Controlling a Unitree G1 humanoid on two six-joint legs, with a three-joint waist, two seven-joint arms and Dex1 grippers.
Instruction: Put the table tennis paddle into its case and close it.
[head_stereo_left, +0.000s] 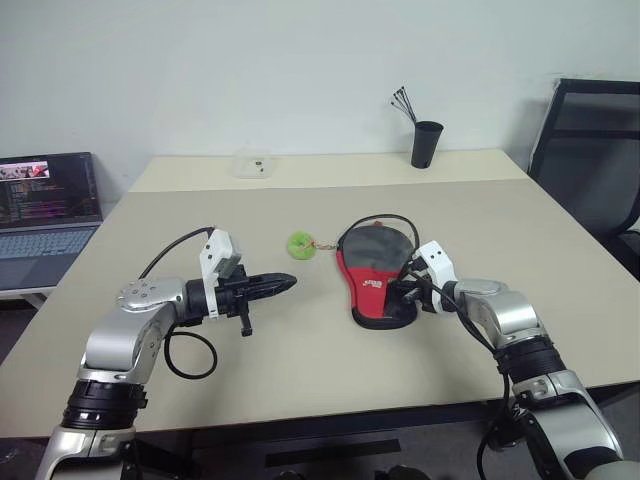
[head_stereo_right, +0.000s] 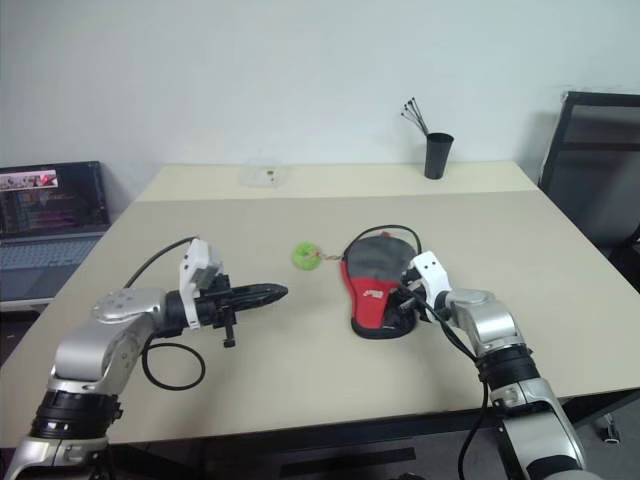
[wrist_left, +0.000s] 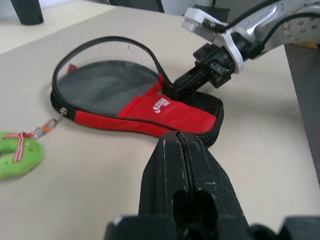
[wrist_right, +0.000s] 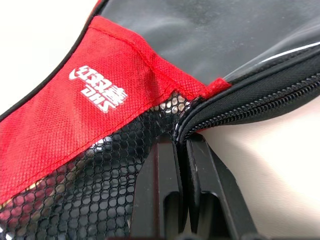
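Case flat on table, right gripper pinched at its zipped edge.

A beige table (head_stereo_left: 300, 190) is seen carrying the case (head_stereo_left: 375, 265), laid flat near the middle with its red part toward the robot. The right gripper (wrist_right: 181, 145) is clenched on the case's zipper edge beside the mesh pocket. The left gripper (head_stereo_left: 285, 283) is held clenched and empty above the table, well apart from the case. A green ring (head_stereo_left: 300, 243) is clipped to the case's far end. The paddle cannot be made out.

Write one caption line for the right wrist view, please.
Right gripper shut on the zipper edge of the case, beside its mesh pocket.
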